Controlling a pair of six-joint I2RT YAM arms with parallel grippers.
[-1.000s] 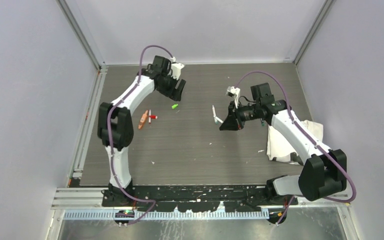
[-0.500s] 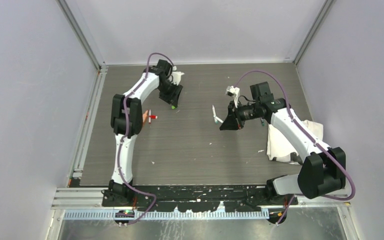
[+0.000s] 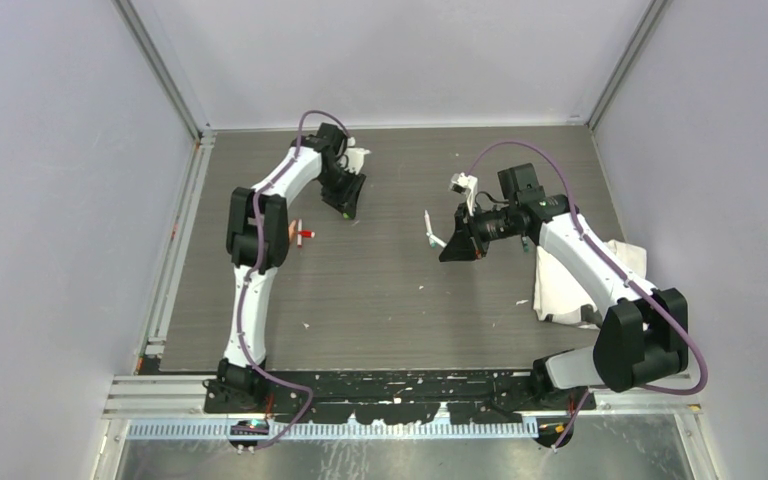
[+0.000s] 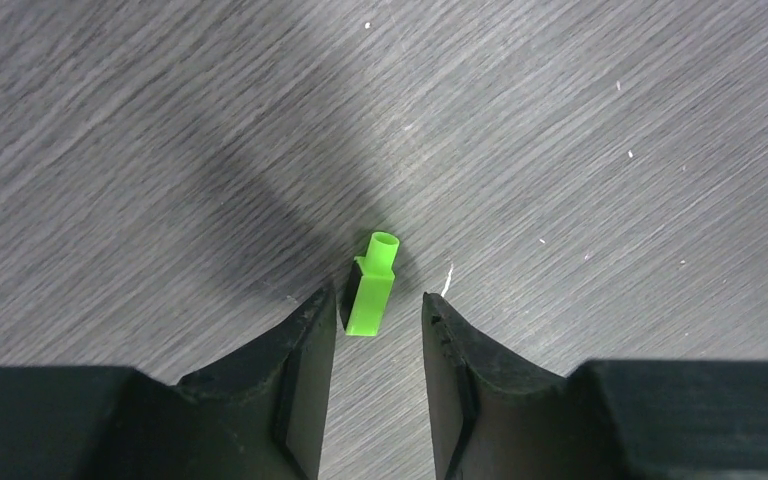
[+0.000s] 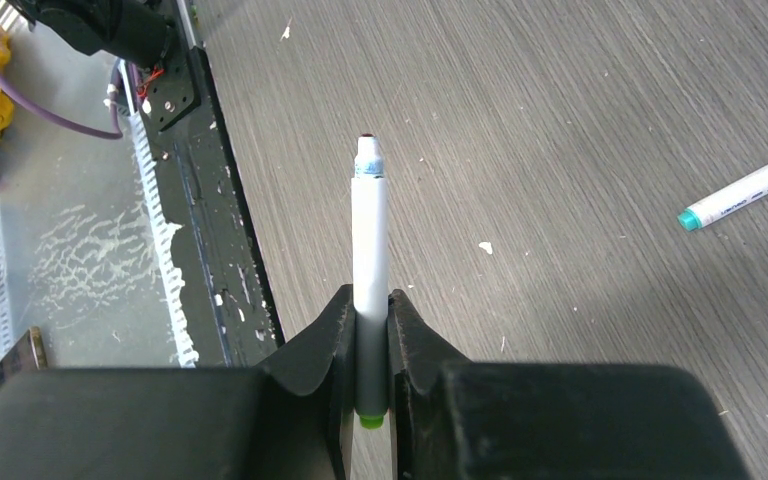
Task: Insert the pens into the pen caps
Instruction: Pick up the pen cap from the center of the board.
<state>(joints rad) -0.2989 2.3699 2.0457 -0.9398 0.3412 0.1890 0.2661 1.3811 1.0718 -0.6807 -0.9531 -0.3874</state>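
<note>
Surface: dark grey wood-grain table (image 4: 610, 120) with small white specks on it.

Left wrist view
- Green cap (image 4: 371, 295): lies flat on the table, narrow open end pointing away from the fingers.
- Left gripper (image 4: 375, 300): jaws apart, holding nothing. The cap's wide end sits between the fingertips, hard against the finger on the picture's left; whether it touches cannot be told. There is a clear gap to the other finger.

Right wrist view
- Right gripper (image 5: 370, 300): jaws closed tight on a pen (image 5: 369, 230).
- Pen: white upper body, shaded white lower body, green end at the fingers' base, tip pointing away from the wrist.
- Loose pen (image 5: 750, 190): teal end, lying on the table, apart from the held one.

Top view
- Left arm: reaches to the far left part of the table, gripper down over the green cap.
- Right gripper: well to the right of the green cap, above the table.
- White pen (image 3: 299, 228) and red cap (image 3: 307, 234): near the green cap, on its left.
- Cloth (image 3: 560, 300): far right of the green cap, under the right arm.
</note>
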